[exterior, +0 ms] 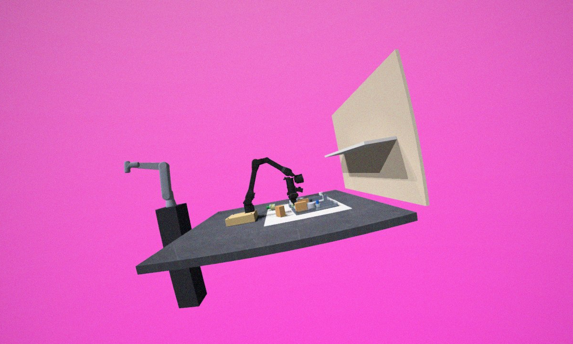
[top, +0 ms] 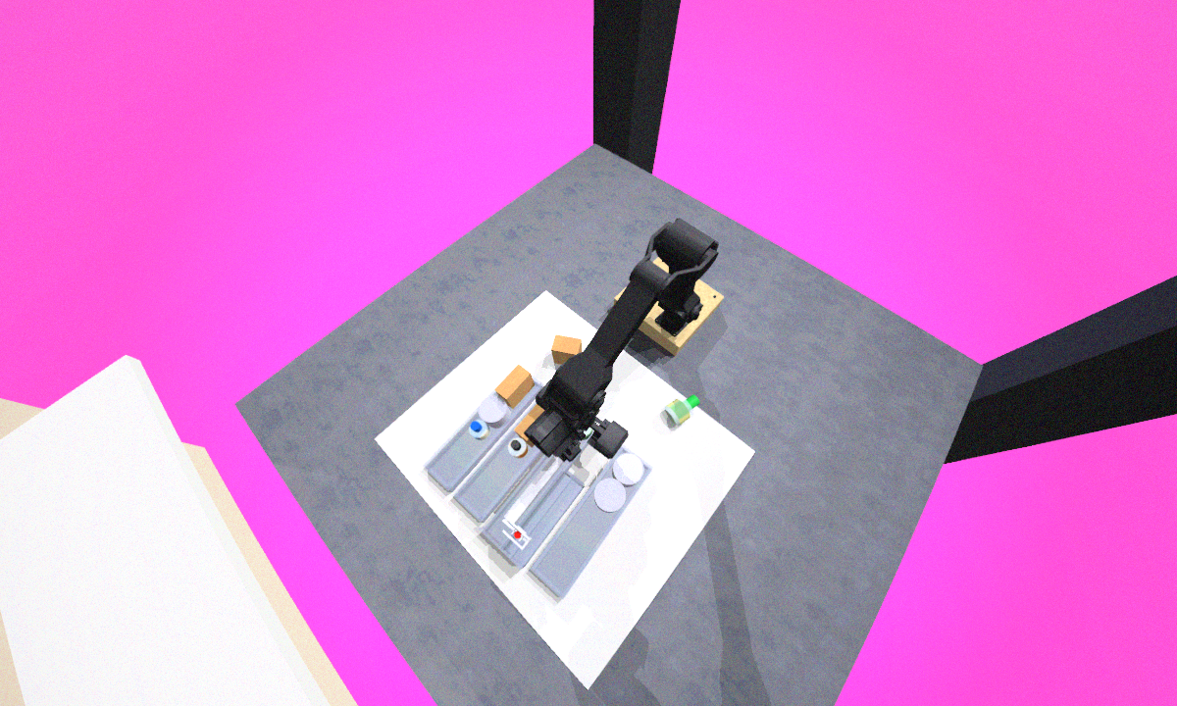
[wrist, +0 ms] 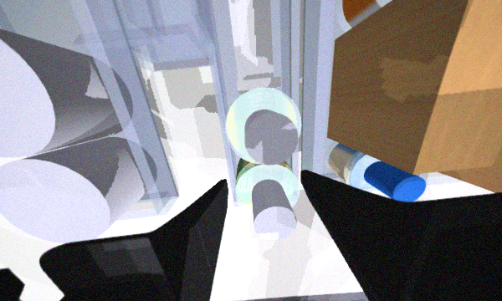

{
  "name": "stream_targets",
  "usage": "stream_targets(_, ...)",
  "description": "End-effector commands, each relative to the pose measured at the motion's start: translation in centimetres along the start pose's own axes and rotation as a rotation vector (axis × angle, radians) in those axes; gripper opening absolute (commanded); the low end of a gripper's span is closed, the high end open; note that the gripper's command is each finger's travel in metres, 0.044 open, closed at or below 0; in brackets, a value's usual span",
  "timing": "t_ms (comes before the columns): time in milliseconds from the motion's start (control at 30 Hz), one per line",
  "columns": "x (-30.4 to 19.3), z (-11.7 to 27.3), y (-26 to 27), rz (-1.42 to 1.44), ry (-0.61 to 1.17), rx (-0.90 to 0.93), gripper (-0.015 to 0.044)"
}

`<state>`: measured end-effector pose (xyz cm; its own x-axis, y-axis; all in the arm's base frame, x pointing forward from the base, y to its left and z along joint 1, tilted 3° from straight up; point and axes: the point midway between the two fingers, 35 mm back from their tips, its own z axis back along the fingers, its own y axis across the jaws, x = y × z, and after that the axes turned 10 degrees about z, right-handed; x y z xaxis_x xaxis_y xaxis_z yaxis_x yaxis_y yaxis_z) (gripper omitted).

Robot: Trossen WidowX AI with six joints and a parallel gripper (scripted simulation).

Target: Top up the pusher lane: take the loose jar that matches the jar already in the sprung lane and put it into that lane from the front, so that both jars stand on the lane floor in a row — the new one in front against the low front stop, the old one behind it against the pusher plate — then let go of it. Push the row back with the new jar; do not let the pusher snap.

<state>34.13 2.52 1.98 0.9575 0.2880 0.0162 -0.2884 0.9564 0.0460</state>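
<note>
Two matching clear, pale green jars with grey-white caps stand upright in a row in the narrow sprung lane [wrist: 310,96] [top: 509,555]. The front jar [wrist: 274,223] is nearest the lane's front end, and the rear jar [wrist: 271,138] is just behind it; they look close or touching. My gripper [wrist: 263,180] [exterior: 293,204] is open around the front jar, with a gap on both sides between fingers and glass. The pusher plate behind the rear jar is not clear to see, and the low front stop cannot be made out. A red dot [top: 517,534] marks white parts at the lane's back.
White round tubs [top: 628,468] [wrist: 48,201] stand in the lane on one side. On the other are orange boxes [top: 514,386] [wrist: 402,84], a blue-capped bottle [top: 477,428] [wrist: 395,181] and a dark-capped bottle [top: 517,447]. A green-capped bottle [top: 679,411] [exterior: 271,207] lies on the white mat.
</note>
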Motion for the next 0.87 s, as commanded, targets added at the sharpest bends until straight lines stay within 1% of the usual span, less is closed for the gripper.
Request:
stream_targets(0, 0.0, 0.3, 0.0, -0.002, 0.001, 0.000, 0.0308)
stream_targets(167, 0.0, 1.9, 0.0, -0.002, 0.001, -0.001, 0.0308)
stream_targets(367, -0.3, 2.0, 0.1, -0.002, 0.001, 0.000, 0.0308)
stream_targets(833, -4.7, 2.2, 0.8, -0.002, 0.005, 0.000, 0.0308)
